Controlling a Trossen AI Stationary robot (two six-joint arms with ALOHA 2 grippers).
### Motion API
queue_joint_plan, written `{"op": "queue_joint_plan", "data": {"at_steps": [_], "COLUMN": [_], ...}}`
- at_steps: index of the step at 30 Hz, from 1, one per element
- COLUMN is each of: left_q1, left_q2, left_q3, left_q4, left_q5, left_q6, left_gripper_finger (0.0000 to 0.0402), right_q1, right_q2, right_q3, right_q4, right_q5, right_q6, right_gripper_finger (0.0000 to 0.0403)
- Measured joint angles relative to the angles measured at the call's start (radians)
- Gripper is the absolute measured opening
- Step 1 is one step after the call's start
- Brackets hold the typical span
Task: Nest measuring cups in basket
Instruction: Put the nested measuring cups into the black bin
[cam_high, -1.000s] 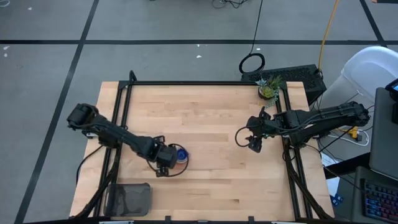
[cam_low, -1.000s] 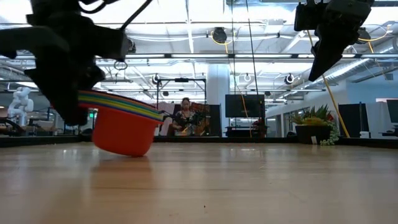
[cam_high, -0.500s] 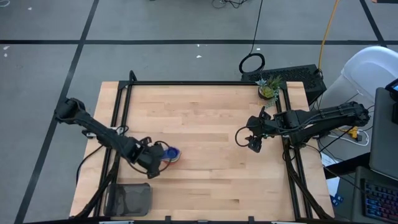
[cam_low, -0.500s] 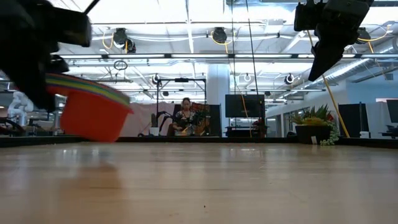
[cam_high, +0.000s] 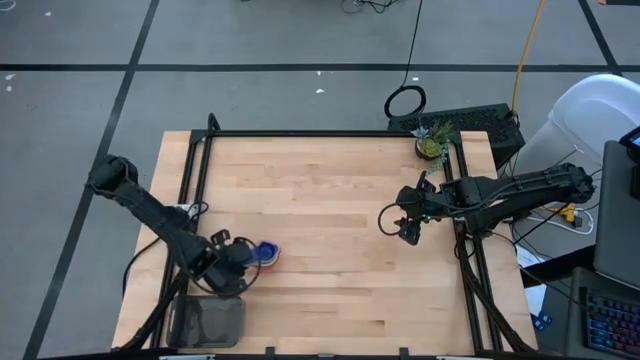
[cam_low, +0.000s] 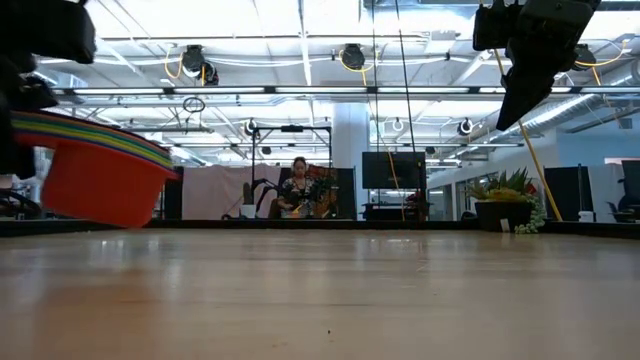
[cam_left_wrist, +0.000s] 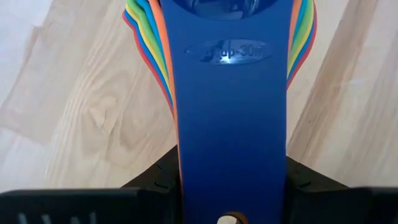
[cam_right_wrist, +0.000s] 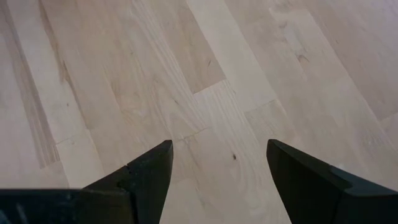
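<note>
The measuring cups (cam_high: 265, 253) are nested in one stack, a blue cup innermost and the red one (cam_low: 95, 185) outermost. They hang above the table near its left near corner. My left gripper (cam_high: 228, 268) is shut on their stacked handles. The basket (cam_high: 208, 322), dark grey and translucent, stands on the table's near left corner, just nearer than that gripper. My right gripper (cam_high: 408, 232) hovers open above bare wood on the right side of the table, high in the low view (cam_low: 530, 60). My left gripper (cam_left_wrist: 230, 180) pinches the stacked handles, with the blue handle (cam_left_wrist: 230, 124) on top, between its two fingers (cam_left_wrist: 155, 183), one at each long edge. The fingers point steeply down onto the handles. The stack is lifted clear of the table and tilted (cam_low: 95, 150).
A dark metal frame (cam_high: 320, 134) runs along the table's far, left and right sides. A small potted plant (cam_high: 432, 143) stands at the far right corner. Bare wood (cam_high: 330, 210) spreads across the middle. A person (cam_low: 298, 188) shows far off in the room.
My left gripper has carried the cup stack toward the table's left and near edges, closer to the basket. In the low view the stack has moved left and sits a little higher above the table. The right arm has kept still.
</note>
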Motion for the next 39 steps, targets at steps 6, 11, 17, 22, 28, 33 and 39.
{"op": "queue_joint_plan", "data": {"at_steps": [6, 11, 17, 22, 28, 33, 39], "left_q1": [-0.093, -0.178, -0.262, -0.34, -0.45, -0.513, -0.579], "left_q2": [-0.001, -0.001, -0.001, -0.001, -0.001, -0.002, -0.001], "left_q3": [0.0, 0.005, 0.032, 0.051, 0.051, 0.051, 0.06], "left_q4": [-0.023, -0.075, -0.144, -0.208, -0.236, -0.251, -0.292], "left_q5": [-0.037, -0.096, -0.148, -0.161, -0.16, -0.158, -0.123], "left_q6": [-0.138, -0.263, -0.377, -0.492, -0.646, -0.702, -0.754], "left_gripper_finger": [0.0137, 0.0137, 0.0137, 0.0137, 0.0137, 0.0137, 0.0137], "right_q1": [0.0, 0.0, 0.0, 0.0, 0.0, 0.0, 0.0], "right_q2": [0.0, 0.0, 0.0, 0.0, 0.0, 0.0, 0.0], "right_q3": [0.0, 0.0, 0.0, 0.0, 0.0, 0.0, 0.0], "right_q4": [0.0, -0.001, -0.001, -0.001, -0.002, -0.002, -0.007], "right_q5": [0.0, 0.0, 0.0, 0.0, 0.0, 0.0, 0.0], "right_q6": [0.008, 0.01, 0.025, 0.03, 0.045, 0.065, 0.08], "right_gripper_finger": [0.0254, 0.0254, 0.0254, 0.0254, 0.0254, 0.0254, 0.0254]}}
